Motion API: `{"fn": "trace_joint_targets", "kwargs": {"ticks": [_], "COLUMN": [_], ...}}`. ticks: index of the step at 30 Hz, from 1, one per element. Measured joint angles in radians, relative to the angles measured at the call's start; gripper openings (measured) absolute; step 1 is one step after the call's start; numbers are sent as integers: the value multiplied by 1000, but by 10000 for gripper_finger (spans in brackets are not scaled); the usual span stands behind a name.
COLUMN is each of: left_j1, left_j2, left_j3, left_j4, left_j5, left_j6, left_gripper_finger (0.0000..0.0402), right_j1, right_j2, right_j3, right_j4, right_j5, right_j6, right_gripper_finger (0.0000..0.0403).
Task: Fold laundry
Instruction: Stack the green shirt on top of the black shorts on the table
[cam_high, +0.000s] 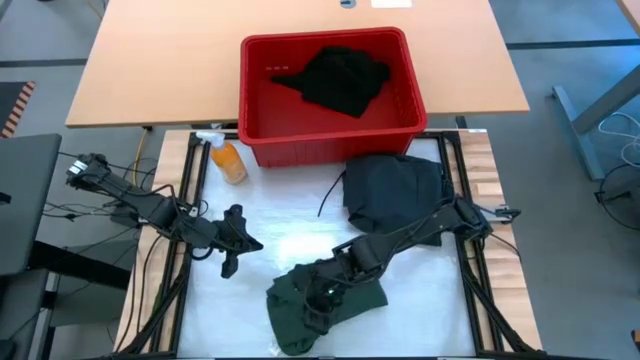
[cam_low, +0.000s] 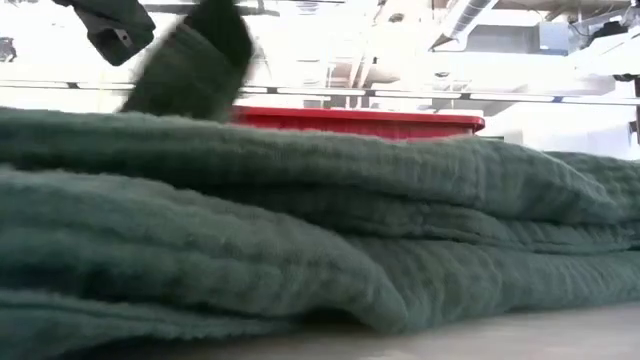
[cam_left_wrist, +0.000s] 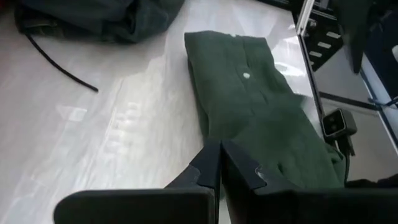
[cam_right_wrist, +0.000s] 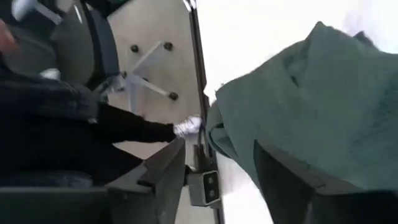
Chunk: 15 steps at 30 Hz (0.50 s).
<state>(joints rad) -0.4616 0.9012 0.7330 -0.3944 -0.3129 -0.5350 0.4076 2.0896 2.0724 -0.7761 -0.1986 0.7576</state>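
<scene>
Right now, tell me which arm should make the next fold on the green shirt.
Right, probably. The right gripper is directly over the green shirt, fingers open beside the cloth. The left gripper waits shut above bare table, apart from the shirt.

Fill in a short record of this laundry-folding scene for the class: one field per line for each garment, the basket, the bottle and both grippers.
green shirt: folded bundle at the near edge of the white work surface
dark garment: heaped on the surface in front of the basket
black garment: lying inside the basket
red basket: at the far edge of the surface
orange bottle: lying left of the basket
left gripper: shut, empty, left of the shirt
right gripper: open, over the green shirt
</scene>
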Motion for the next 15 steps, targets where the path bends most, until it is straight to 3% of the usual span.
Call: {"fn": "trace_joint_targets", "kwargs": {"ticks": [4, 7, 15], "left_j1": [0, -3, -17], "left_j2": [3, 40, 267], "left_j3": [0, 0, 2], "left_j4": [12, 83, 323], "left_j5": [-4, 9, 102], "left_j6": [-2, 1, 22], "left_gripper_finger": [0, 0, 0], "right_j1": [17, 58, 117], "right_j2": [-57, -91, -115], "right_j3": [0, 0, 0], "right_j4": [-33, -112, -394], "right_j5": [56, 157, 291], "right_j6": [9, 6, 127], "right_gripper_finger": [233, 229, 220]}}
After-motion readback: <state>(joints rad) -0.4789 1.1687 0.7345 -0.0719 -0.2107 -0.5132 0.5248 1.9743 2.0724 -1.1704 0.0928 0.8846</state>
